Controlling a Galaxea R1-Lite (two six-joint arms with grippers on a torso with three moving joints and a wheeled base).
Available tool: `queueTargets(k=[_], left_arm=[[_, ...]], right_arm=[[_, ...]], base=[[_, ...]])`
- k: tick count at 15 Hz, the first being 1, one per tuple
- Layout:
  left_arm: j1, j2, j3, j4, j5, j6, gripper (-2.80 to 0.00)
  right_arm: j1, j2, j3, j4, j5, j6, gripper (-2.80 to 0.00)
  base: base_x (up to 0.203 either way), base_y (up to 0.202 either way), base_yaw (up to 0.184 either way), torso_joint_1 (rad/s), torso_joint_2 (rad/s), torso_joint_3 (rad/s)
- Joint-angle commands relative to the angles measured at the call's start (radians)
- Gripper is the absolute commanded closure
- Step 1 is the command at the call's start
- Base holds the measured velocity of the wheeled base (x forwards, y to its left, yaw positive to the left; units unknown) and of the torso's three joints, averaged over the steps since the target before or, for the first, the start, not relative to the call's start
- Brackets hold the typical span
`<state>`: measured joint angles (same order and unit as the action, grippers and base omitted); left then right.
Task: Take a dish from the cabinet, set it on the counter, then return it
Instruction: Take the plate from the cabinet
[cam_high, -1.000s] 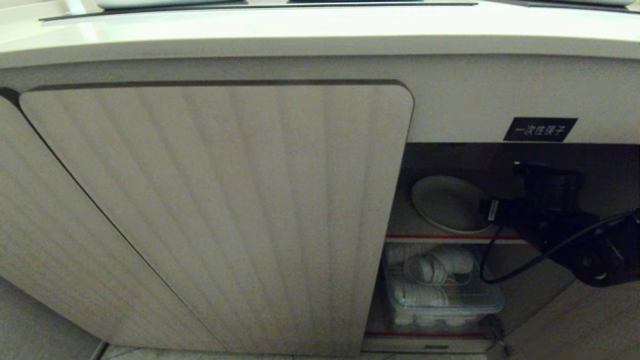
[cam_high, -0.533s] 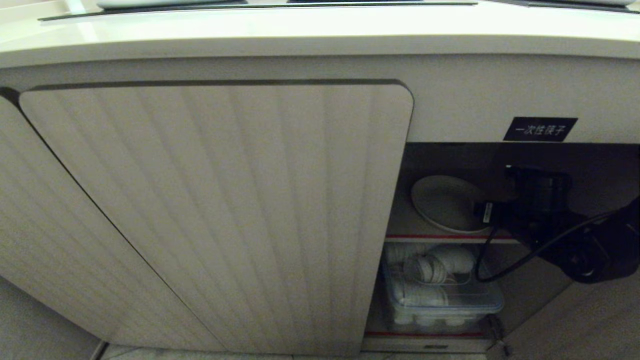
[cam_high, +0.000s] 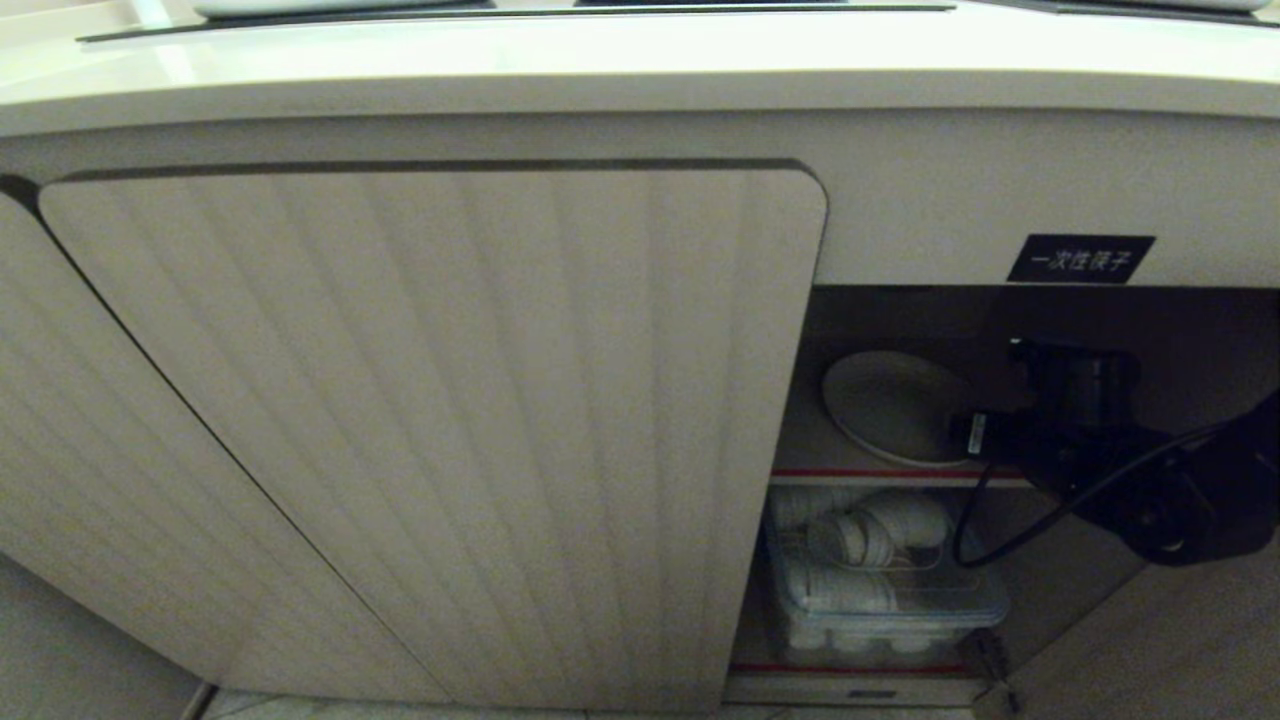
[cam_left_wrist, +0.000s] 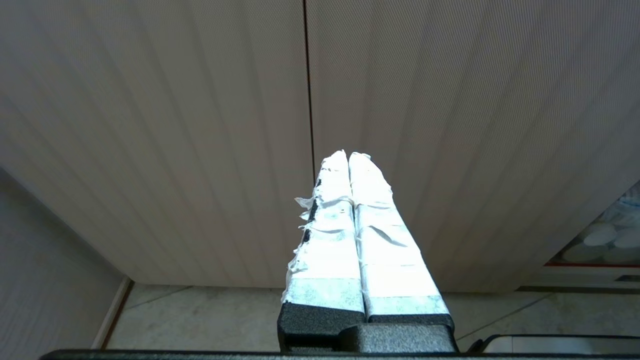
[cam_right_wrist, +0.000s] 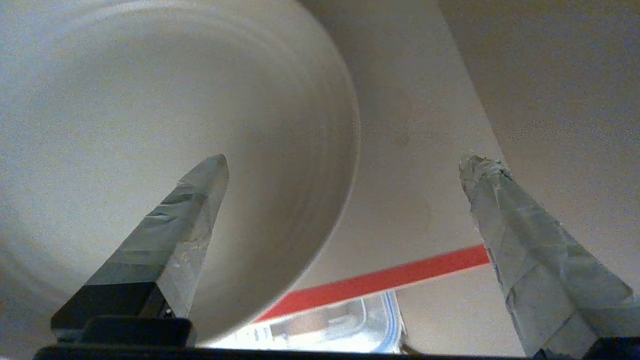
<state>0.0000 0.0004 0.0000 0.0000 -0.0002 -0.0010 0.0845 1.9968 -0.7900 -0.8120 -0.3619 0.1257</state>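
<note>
One cream counter, ribbed cabinet below

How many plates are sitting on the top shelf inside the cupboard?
1. A round cream-beige plate lies on the cabinet's upper inner shelf, left of the open right gripper. The closed ribbed door may hide more.

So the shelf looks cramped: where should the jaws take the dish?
Probably at the dish's low rim nearest the open right side of the cabinet, coming in level; it lies flat on the inner shelf, so only its edge offers a bite.
</note>
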Motion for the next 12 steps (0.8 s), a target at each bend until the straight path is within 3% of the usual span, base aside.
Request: queueTargets(k=[1,12], left_arm=[[0.000,0.000,0.000,0.000,0.000,-0.001,0.00],[0.000,0.000,0.000,0.000,0.000,-0.001,0.00]], right_arm=[[0.000,0.002,-0.012,0.012,-0.002,0.002,-2.80],[-0.012,0.013,-0.037,0.042,-0.001,0.012,-2.80]], base=[[0.000,0.000,0.000,0.000,0.00,0.000],[0.000,0.000,0.000,0.000,0.00,0.000]])
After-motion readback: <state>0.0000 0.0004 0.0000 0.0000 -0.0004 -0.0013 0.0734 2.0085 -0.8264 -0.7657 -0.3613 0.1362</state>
